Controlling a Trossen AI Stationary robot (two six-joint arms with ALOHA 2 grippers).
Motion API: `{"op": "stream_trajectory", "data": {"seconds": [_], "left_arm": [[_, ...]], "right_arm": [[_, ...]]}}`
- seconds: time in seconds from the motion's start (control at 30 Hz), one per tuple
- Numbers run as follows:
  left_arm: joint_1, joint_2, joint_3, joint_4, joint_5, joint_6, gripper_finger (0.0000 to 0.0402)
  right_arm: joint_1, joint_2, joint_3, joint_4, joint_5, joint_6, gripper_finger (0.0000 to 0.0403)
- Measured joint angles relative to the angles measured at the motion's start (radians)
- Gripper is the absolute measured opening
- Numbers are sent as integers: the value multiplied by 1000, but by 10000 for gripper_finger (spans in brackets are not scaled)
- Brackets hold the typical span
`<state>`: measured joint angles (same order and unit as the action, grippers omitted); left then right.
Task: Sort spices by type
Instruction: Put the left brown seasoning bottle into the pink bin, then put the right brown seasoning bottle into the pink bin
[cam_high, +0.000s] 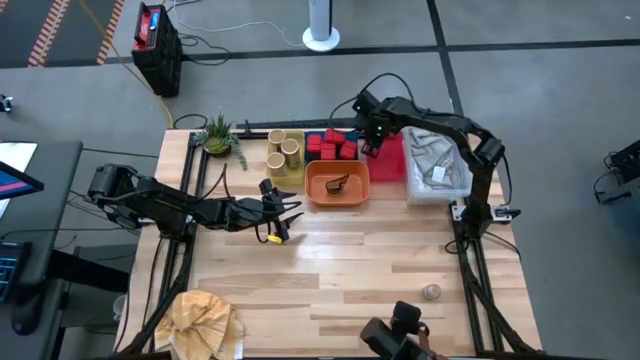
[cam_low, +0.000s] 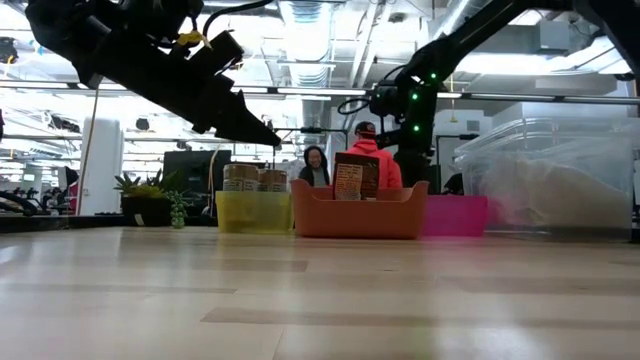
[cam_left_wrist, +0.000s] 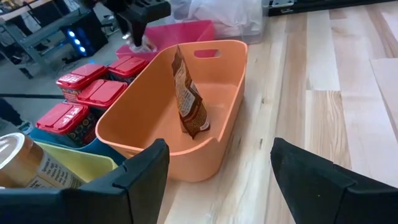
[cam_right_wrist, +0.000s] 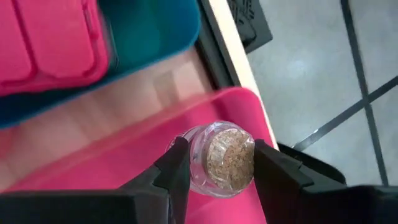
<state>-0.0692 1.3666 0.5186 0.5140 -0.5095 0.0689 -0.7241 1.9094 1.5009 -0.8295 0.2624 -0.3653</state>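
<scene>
On the near counter (cam_high: 350, 270) a lone shaker (cam_high: 431, 292) waits. My left claw (cam_high: 283, 214) hangs wide before the orange tray (cam_left_wrist: 155, 112), brown pouch (cam_left_wrist: 188, 99) inside. Farther back, my right claw (cam_right_wrist: 217, 163) pinches a clear shaker (cam_right_wrist: 222, 158) over the pink tray (cam_right_wrist: 124, 168) (slick, light, probably brittle; I'd grip across its round body).

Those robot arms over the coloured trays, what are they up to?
They are sorting spices into trays. The right pincer holds a small clear shaker over the pink tray. The left pincer hangs open by the orange tray, which holds a brown packet. Red tins and tan jars sit in their trays.
</scene>
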Motion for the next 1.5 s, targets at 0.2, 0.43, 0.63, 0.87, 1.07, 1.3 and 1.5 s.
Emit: {"op": "stream_trajectory", "data": {"seconds": [0.2, 0.43, 0.63, 0.87, 1.07, 1.3, 1.5], "left_arm": [[0, 0, 0, -10, 0, -3, 270], [0, 0, 0, -12, 0, -3, 270], [0, 0, 0, -19, 0, -4, 270], [0, 0, 0, -30, 0, -5, 270], [0, 0, 0, -32, 0, -9, 270], [0, 0, 0, -39, 0, -9, 270], [0, 0, 0, -54, 0, -17, 270]], "right_arm": [[-6, 45, 0, 3, 5, 67, 173], [-5, 56, 0, 7, 10, 118, 177], [-5, 56, 0, -29, 13, 99, 230], [4, 55, 0, -35, 14, 103, 270], [41, -10, 17, -99, 40, 113, 271], [223, -216, -28, -166, 25, 171, 271], [495, -371, -186, -158, -74, 347, 271]]}}
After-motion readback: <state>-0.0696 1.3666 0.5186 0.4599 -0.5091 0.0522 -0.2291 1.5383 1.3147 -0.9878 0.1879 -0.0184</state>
